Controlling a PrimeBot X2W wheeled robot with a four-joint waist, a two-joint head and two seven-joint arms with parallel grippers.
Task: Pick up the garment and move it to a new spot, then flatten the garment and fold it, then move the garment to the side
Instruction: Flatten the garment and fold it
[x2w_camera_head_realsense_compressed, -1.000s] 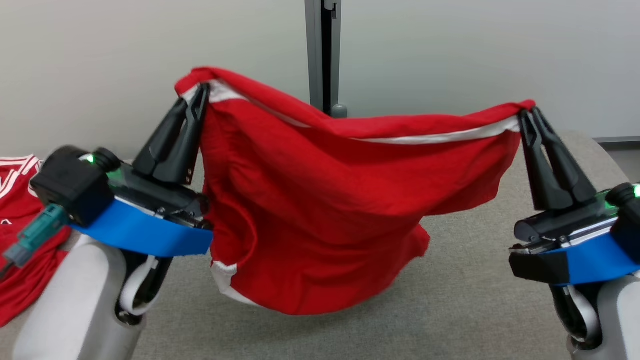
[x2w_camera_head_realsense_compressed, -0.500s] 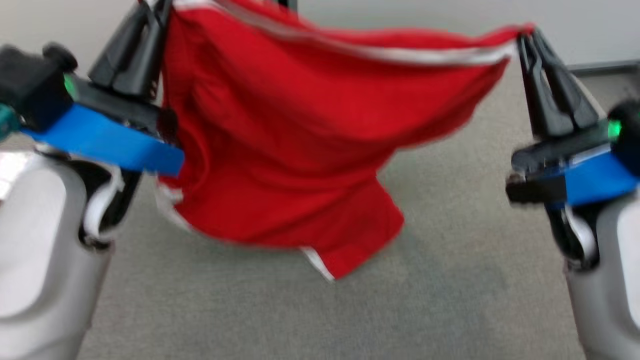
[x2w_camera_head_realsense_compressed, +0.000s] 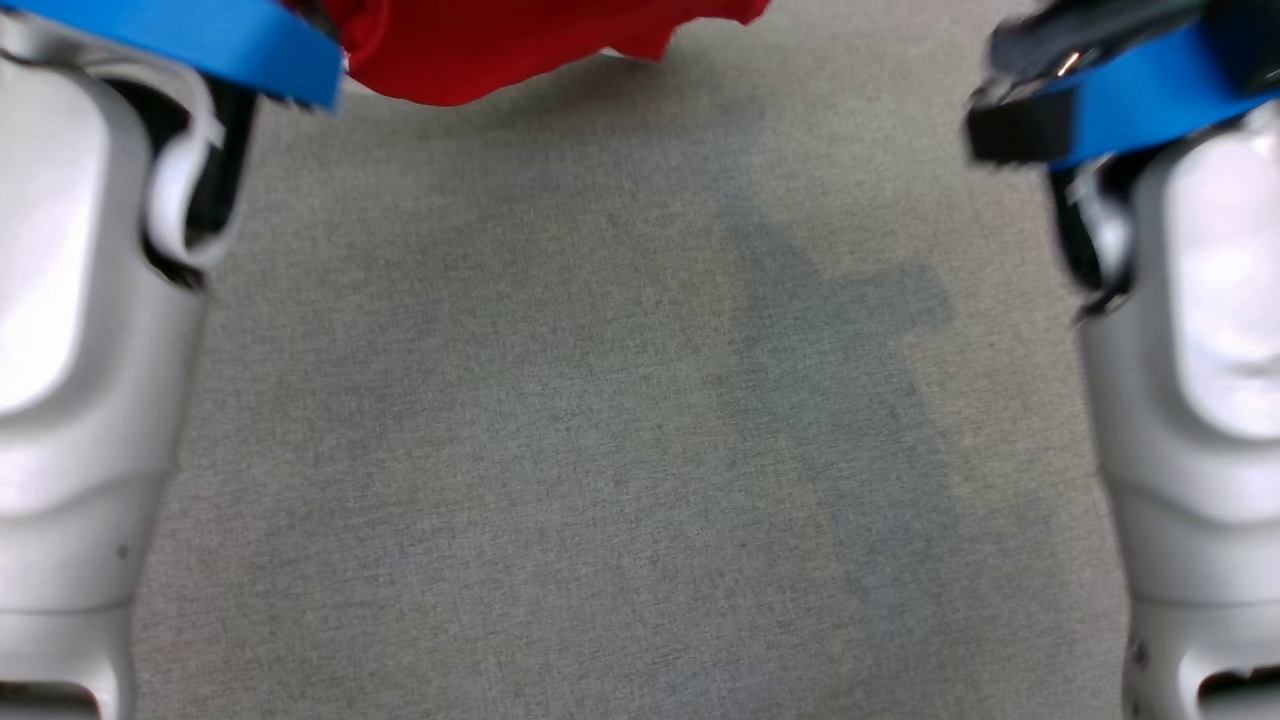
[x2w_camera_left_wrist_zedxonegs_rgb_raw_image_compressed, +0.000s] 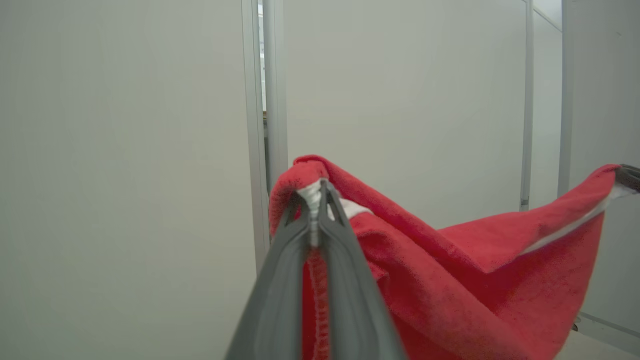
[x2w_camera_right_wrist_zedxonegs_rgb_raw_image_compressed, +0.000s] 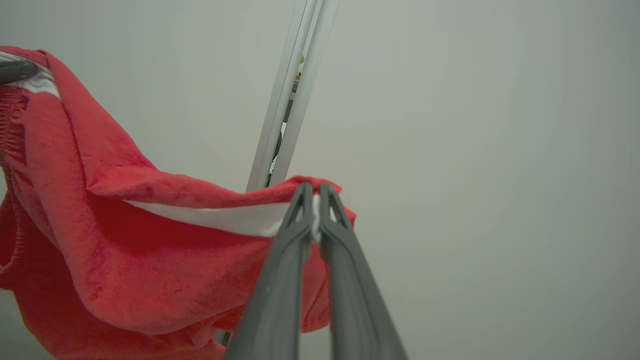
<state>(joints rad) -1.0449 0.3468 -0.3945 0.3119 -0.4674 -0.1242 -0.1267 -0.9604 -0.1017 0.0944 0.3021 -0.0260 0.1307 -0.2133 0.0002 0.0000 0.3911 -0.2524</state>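
Left forearm (x2w_camera_head_realsense_compressed: 70, 350): upright, 9 o'clock.
Left pincer (x2w_camera_left_wrist_zedxonegs_rgb_raw_image_compressed: 317, 192): pressed together on red garment (x2w_camera_left_wrist_zedxonegs_rgb_raw_image_compressed: 450, 280) edge.
Red garment: slung between pincers; hem at head view's 12 o'clock, over grey surface (x2w_camera_head_realsense_compressed: 600, 450).
Right pincer (x2w_camera_right_wrist_zedxonegs_rgb_raw_image_compressed: 315, 192): pinching white-trimmed edge.
Right forearm (x2w_camera_head_realsense_compressed: 1200, 380): upright, 3 o'clock.

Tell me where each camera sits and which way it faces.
Head view: on the head, tilted down at the grey surface; left forearm, right forearm, red garment at top.
Left wrist view: on the left wrist, facing the pale wall; own jaws shut on the garment.
Right wrist view: right wrist, same wall; own jaws shut on the garment.
Shared by both wrist views: garment, metal post.
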